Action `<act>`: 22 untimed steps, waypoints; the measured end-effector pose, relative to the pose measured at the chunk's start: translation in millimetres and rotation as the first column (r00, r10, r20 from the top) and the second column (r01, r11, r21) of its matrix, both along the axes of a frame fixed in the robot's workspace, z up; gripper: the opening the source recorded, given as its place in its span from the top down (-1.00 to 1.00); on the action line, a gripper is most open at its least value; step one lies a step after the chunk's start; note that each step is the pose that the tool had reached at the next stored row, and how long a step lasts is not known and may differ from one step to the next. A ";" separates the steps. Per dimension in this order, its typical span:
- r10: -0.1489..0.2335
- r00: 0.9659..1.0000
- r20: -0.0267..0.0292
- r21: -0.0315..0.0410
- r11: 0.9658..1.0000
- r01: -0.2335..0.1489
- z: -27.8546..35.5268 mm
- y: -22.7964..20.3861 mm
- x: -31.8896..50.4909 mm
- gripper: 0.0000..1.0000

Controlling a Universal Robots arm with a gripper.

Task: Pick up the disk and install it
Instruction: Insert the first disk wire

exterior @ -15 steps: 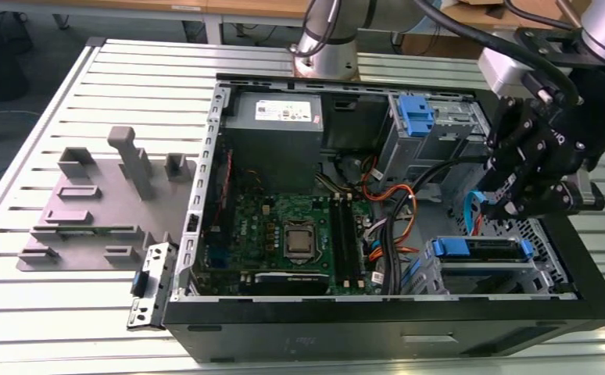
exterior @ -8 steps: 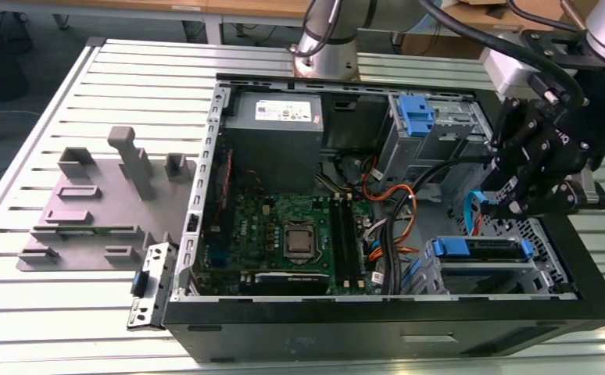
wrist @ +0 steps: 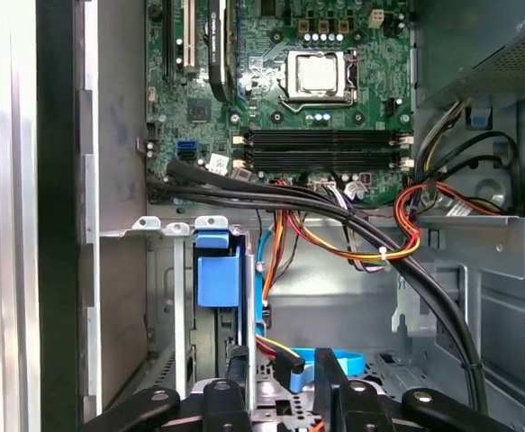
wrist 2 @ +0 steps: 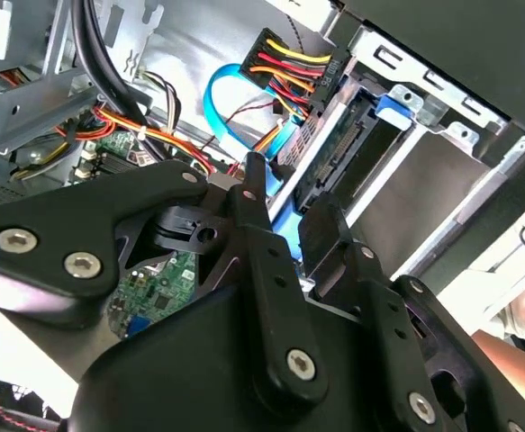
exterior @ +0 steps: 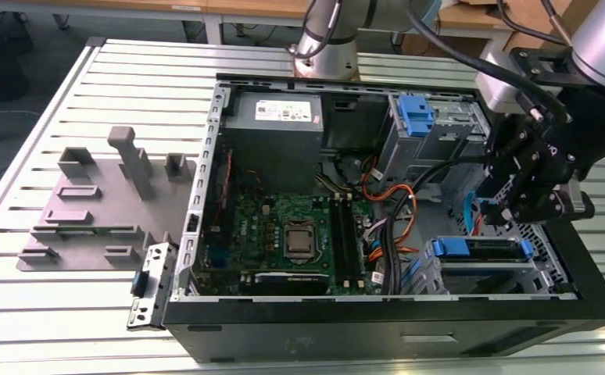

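Worktop [exterior: 31, 312] of pale slats carries an open computer case [exterior: 386, 340], with a grey fixture block [exterior: 84, 211] beside it towards the exterior view's left edge. Inside the case, the power supply [exterior: 273, 129] stands at the far wall and the motherboard [exterior: 281, 226] lies on the floor.

The disk [exterior: 477, 251] sits in the drive cage [exterior: 553, 269] at the case's near corner on the exterior view's right, with blue at both ends. In the second wrist view the disk [wrist 2: 339, 153] lies along the cage, its blue tab [wrist 2: 395, 102] at one end.

The gripper [exterior: 527, 217] hangs just above that cage, claw spread and empty. In the first wrist view cables show through the gap at the gripper [wrist 2: 286, 191] [wrist: 280, 360]. A blue data cable [wrist 2: 230, 90] and a black plug [wrist 2: 289, 63] with yellow and red wires loop near the fingertips.

The disk looks home or nearly so, so I judge the work to be at seating. Any push should go square on the blue tab and along the rails, never across them. Steer the fingers wide of the cable loops, since a snagged wire could drag the plug or tilt the drive. Whether the rails have latched cannot be told.
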State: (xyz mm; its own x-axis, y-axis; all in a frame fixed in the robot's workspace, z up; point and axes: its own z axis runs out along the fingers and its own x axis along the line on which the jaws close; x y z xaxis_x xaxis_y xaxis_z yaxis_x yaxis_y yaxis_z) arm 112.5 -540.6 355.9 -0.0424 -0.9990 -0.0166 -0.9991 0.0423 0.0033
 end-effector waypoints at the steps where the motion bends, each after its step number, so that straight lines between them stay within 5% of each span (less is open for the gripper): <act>1: 0.000 1.000 0.000 0.000 1.000 0.000 -1.4 0.0 0.1 0.15; 16: 0.000 1.000 0.000 -0.005 1.000 0.000 -4.5 -0.3 0.5 0.18; 22: 0.000 1.000 0.000 -0.006 1.000 0.000 -4.5 -0.3 0.5 0.68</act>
